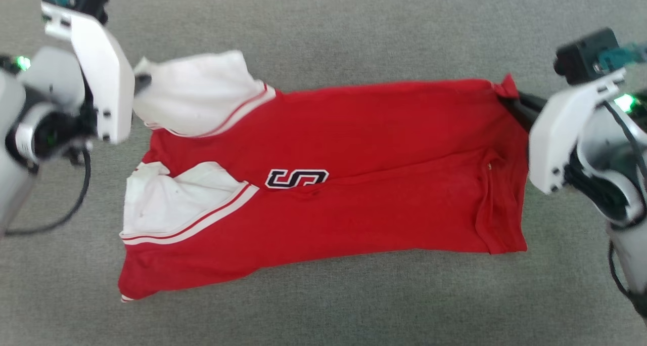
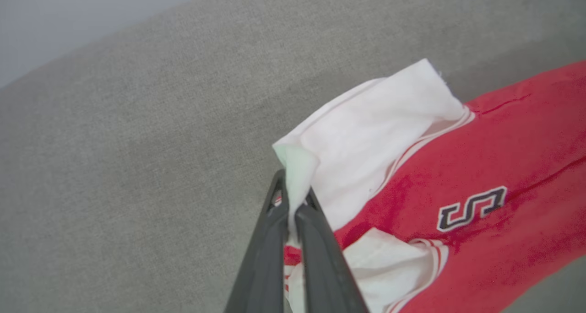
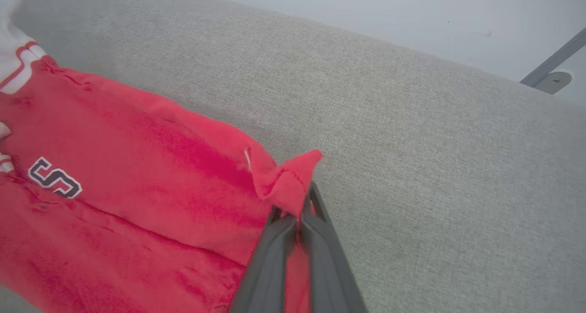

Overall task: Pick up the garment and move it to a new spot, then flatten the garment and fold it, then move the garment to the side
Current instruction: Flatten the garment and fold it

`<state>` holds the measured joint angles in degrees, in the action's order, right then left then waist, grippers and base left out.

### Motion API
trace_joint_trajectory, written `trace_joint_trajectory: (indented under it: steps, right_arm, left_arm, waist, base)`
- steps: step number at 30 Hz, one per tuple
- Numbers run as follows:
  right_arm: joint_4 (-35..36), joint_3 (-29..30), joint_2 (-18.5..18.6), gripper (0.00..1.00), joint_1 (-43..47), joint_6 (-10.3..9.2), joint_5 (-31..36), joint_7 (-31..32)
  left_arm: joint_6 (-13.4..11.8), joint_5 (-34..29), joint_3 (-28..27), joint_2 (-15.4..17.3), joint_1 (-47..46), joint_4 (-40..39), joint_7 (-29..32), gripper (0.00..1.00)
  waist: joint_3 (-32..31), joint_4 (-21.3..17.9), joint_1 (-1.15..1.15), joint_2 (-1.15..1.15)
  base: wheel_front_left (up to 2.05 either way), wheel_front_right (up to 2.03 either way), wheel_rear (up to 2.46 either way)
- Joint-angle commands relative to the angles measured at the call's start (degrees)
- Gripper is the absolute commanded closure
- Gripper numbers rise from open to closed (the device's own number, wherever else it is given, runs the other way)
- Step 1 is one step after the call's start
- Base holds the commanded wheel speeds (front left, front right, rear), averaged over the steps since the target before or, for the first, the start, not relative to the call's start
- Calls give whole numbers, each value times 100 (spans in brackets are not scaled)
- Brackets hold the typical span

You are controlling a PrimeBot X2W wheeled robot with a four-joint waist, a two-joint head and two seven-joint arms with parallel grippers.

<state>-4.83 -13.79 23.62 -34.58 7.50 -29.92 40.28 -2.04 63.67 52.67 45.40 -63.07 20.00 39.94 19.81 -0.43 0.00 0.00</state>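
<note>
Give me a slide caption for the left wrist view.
Left gripper pinching the white sleeve of the red jersey against grey fabric.

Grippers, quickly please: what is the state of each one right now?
The left gripper is shut on the garment, at a white sleeve.
The right gripper is shut on the garment, at a red corner of its hem.

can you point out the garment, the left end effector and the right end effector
garment (image 1: pixel 384 133): head view, middle of its red body
left end effector (image 2: pixel 293 203): left wrist view, midway between its shut fingertips
right end effector (image 3: pixel 296 214): right wrist view, midway between its shut fingertips
</note>
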Motion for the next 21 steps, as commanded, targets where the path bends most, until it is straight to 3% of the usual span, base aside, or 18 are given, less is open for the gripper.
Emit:
trace_joint_trajectory:
  steps: [1, 8, 9, 12, 16, 17, 18, 19, 20, 21]
  right_arm:
    - [133, 57, 43, 100, 175, -2, 18, 19]
    - [918, 386, 237, 100, 1089, -2, -31, 174]
    - [1012, 475, 228, 100, 1359, -2, -67, 280]
    - [1071, 601, 164, 100, 1656, -2, -74, 353]
    - [901, 563, 35, 100, 1850, -2, -48, 396]
    - [834, 551, 8, 86, 1849, -2, -23, 387]
    - [760, 539, -32, 55, 1837, -2, 3, 372]
    - [760, 539, -32, 55, 1837, -2, 3, 372]
    - [686, 531, -73, 0, 1822, -2, 8, 359]
    - [631, 511, -83, 0, 1799, -2, 25, 350]
  left_arm:
    - [-122, 49, -2, 93, 191, -235, 43, 100]
    - [-1056, 324, 14, 856, 1180, -1977, 192, 100]
    - [-1290, 392, 73, 1046, 1475, -2385, 210, 100]
    - [-1519, 524, 150, 1170, 1896, -2722, 118, 100]
    - [-1530, 650, 237, 1050, 2274, -2647, -81, 100]
    - [-1492, 665, 266, 999, 2342, -2568, -130, 100]
    - [-1453, 655, 284, 933, 2375, -2458, -190, 100]
    - [-1453, 655, 284, 933, 2375, -2458, -190, 100]
    - [-1436, 671, 278, 868, 2405, -2326, -263, 100]
    - [-1390, 679, 288, 812, 2438, -2204, -314, 100]
  waist:
    - [-49, 42, 0, 0]
    - [-125, 113, 0, 0]
    - [-124, 118, 0, 0]
    - [-104, 129, 0, 0]
    - [-96, 115, 0, 0]
    - [-101, 107, 0, 0]
    - [-112, 104, 0, 0]
    - [-112, 104, 0, 0]
    - [-120, 102, 0, 0]
    - [-131, 103, 0, 0]
  base:
    - [0, 0, 0]
    - [0, 0, 0]
    - [0, 0, 0]
    - [0, 0, 0]
    - [0, 0, 0]
    - [0, 0, 0]
    - [0, 0, 0]
    - [0, 0, 0]
    - [0, 0, 0]
    - [0, 0, 0]
